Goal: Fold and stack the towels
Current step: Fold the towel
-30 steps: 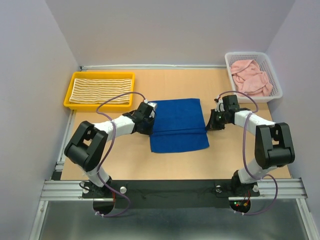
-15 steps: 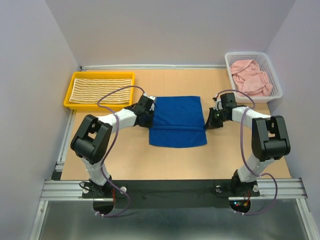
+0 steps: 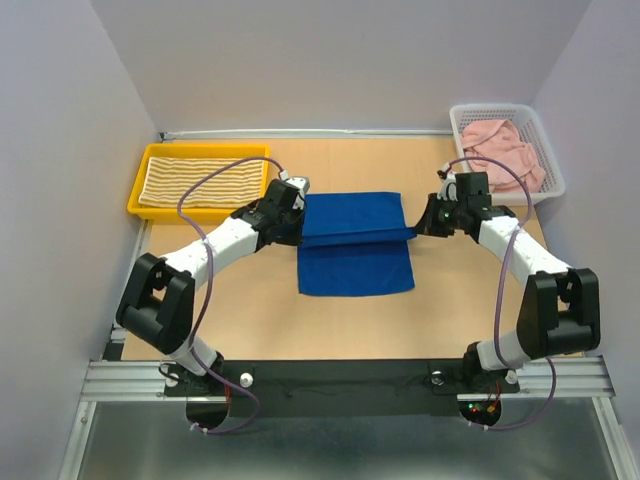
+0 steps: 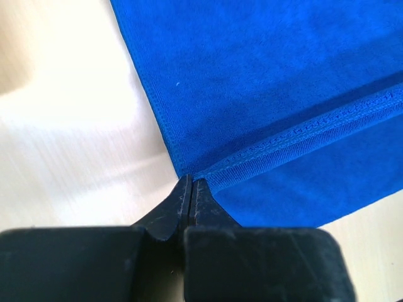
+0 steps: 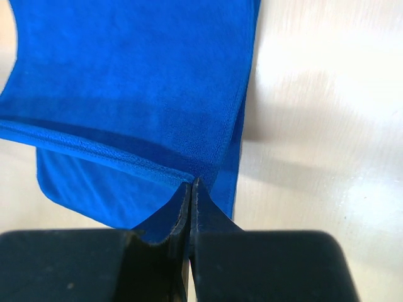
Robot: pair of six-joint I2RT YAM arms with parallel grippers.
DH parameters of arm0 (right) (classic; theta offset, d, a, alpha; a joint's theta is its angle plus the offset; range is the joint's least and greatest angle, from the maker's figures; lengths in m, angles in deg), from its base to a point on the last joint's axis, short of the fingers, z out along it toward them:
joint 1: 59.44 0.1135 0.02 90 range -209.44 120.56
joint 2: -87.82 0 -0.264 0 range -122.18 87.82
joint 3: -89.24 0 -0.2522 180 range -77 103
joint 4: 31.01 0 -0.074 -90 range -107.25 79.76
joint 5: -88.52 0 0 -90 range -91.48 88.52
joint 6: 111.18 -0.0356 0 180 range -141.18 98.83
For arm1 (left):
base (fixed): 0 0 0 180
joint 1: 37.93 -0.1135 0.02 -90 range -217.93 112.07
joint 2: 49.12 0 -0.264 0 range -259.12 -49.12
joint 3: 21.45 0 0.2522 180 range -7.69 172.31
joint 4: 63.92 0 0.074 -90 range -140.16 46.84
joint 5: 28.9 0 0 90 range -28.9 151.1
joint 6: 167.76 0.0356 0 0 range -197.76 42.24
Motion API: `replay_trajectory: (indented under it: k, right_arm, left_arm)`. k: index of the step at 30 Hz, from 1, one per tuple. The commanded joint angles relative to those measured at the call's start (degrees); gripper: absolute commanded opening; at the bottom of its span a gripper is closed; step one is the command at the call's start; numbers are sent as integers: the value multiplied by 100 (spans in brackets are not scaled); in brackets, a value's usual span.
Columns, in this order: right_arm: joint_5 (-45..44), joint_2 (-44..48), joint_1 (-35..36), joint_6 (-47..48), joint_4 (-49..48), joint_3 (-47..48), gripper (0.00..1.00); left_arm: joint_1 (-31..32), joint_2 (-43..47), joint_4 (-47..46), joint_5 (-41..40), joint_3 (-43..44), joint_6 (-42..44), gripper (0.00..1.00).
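Pinching blue towel (image 3: 355,270) edge: left pincer (image 4: 191,184), right pincer (image 5: 191,184) | gripped corners hidden

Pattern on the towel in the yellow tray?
The striped towel has yellow-and-cream stripes, clearest in the top external view.

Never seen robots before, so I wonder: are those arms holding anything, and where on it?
Both hold the blue towel: the left gripper pinches one corner of a hemmed edge, the right gripper the corner at its other end.
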State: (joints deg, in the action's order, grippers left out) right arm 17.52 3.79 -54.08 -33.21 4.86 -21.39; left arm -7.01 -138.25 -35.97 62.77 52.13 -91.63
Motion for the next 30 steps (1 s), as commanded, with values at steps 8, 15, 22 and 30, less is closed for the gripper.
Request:
replay_trajectory:
  k: [8,15,22,30]
  right_arm:
    - [-828,1055,-106,52,259,231,0]
    - [-872,977,-106,-45,268,-366,1]
    - [-855,563,-115,-194,268,-754,1]
    - [-714,-25,-115,-414,259,-912,4]
  left_arm:
    - [-86,1142,1042,-791,233,121,0]
    - [37,1029,462,-387,-627,-160,0]
    - [239,475,22,-334,-1111,-467,0]
    - [239,97,4,-422,-1349,-670,0]
